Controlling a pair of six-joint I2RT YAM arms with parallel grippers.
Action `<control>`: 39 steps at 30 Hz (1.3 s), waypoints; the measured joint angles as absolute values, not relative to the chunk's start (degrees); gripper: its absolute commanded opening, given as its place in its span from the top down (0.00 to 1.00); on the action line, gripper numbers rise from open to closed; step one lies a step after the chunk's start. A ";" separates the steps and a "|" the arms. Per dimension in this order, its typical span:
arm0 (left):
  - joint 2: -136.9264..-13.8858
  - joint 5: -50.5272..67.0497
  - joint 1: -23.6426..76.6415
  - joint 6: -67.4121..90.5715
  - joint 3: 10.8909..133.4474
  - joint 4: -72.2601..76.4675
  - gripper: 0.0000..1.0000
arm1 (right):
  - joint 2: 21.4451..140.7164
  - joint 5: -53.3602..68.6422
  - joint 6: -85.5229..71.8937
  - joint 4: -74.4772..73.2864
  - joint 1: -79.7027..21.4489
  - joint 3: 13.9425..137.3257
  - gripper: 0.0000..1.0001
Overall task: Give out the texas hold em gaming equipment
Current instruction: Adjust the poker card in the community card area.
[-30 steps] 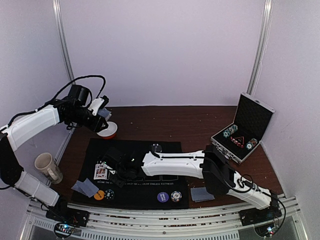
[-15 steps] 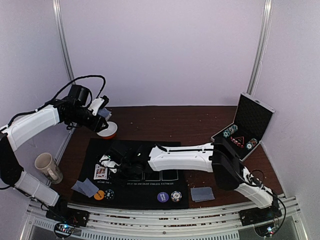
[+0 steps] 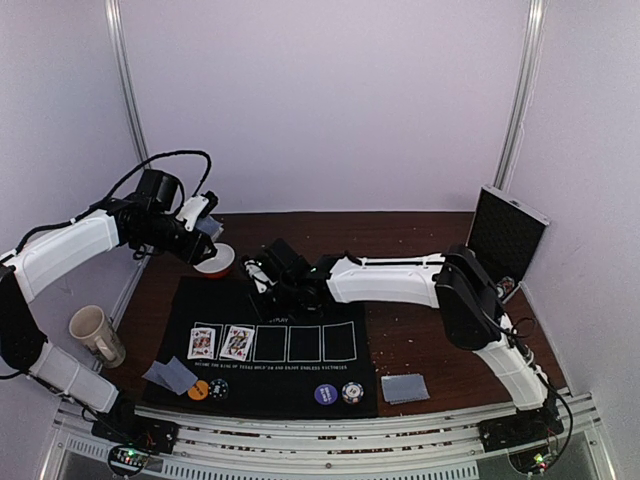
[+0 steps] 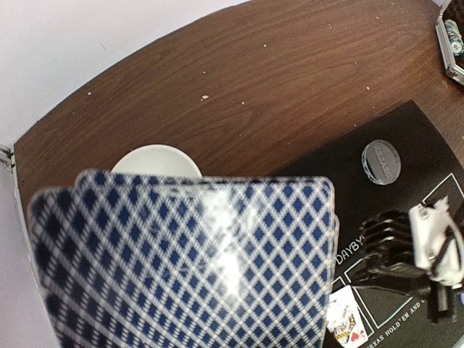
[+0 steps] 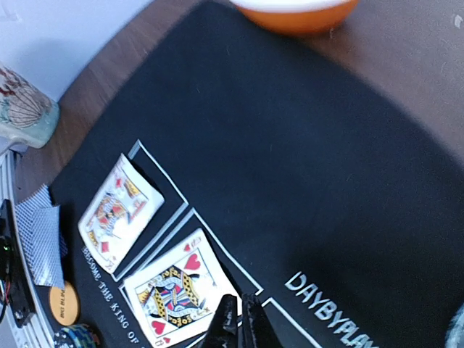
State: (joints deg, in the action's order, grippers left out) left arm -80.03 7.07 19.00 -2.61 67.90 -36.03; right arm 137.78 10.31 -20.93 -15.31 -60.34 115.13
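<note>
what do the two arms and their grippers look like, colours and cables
The left arm and right arm both have smooth white shells linked by black joints. A black cable loops above the left arm's wrist. The right gripper has thin black fingers tapering to points. The left gripper is black with a white part.

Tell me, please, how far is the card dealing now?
Done: two face-up white playing cards fill the two leftmost outlined boxes on the black mat. In hand: the left gripper holds a fan of blue-checked cards; the right gripper is shut, empty. Left: three boxes are bare.
</note>
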 measured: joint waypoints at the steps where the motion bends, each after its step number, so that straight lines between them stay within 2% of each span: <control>1: -80.03 7.07 19.00 -2.61 67.90 -36.01 0.59 | 138.69 10.33 -21.50 -15.46 -60.64 115.15 1.00; 6: -80.03 7.07 19.00 -2.61 67.90 -36.01 0.59 | 142.28 11.09 -24.60 -16.69 -62.00 115.15 1.00; 25: -80.03 7.29 19.00 -2.63 67.90 -36.01 0.59 | 144.35 10.85 -27.44 -16.60 -61.89 118.52 1.00; 36: -80.03 7.60 19.00 -2.63 67.90 -36.01 0.59 | 143.57 9.39 -25.87 -18.04 -61.84 118.41 1.00; 39: -80.03 7.70 19.00 -2.61 67.90 -36.01 0.59 | 140.46 8.19 -25.26 -18.70 -61.84 115.07 1.00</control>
